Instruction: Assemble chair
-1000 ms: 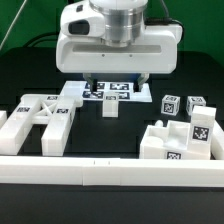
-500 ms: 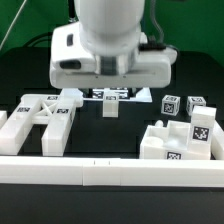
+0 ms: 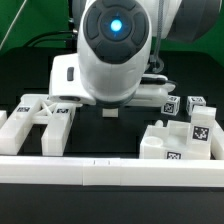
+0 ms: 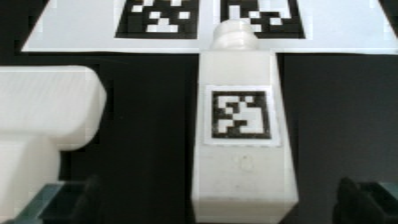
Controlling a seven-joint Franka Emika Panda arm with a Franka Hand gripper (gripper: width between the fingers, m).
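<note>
A long white chair leg (image 4: pixel 240 120) with one square tag lies on the black table, one end towards the marker board (image 4: pixel 169 25). My gripper (image 4: pixel 210 205) is open, its two dark fingertips (image 4: pixel 54 200) standing either side of the leg's near end with a gap on each side. In the exterior view the arm's white wrist (image 3: pixel 112 55) hides the fingers, and only the leg's end (image 3: pixel 108 112) shows below it. The X-braced side frame (image 3: pixel 45 115) lies at the exterior view's left. The chunky seat block (image 3: pixel 180 145) sits at the right.
Two small tagged cubes (image 3: pixel 170 103) stand behind the seat block. A white chair part (image 4: pixel 45 100) lies close beside the leg. A long low white border rail (image 3: pixel 110 175) runs along the front edge.
The arm has tipped forward and come down over the leg. Its wrist now covers the marker board and the hand in the exterior view. The parts have not moved.
</note>
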